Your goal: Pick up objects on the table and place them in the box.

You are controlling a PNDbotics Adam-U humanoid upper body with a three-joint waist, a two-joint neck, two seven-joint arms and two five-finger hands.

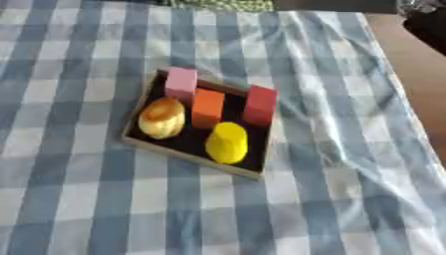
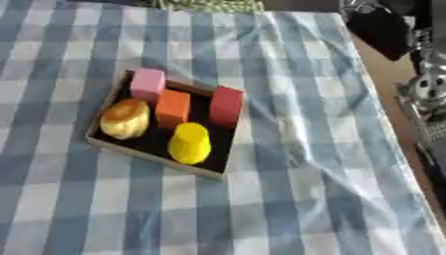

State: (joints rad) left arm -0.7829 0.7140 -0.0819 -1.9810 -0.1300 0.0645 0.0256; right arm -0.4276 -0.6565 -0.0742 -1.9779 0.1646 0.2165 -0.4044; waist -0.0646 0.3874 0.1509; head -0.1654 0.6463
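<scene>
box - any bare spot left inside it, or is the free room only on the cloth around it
The box is crowded: pink block, orange block, red block, bun and yellow cylinder leave only narrow dark gaps. The checked tablecloth lies bare left, right and in front of the box.

A table draped in a blue-and-white checked cloth [image 1: 78,199] is filling most of both views, the fabric wrinkling in long folds toward its right side, where a strip of bare brown tabletop [image 1: 418,84] is showing past the cloth's edge. Lying directly on the cloth, a little left of the middle, a shallow tan-walled box with a black floor [image 1: 187,155] is sitting askew to the stripes, its near corner pointing toward the lower right.
</scene>
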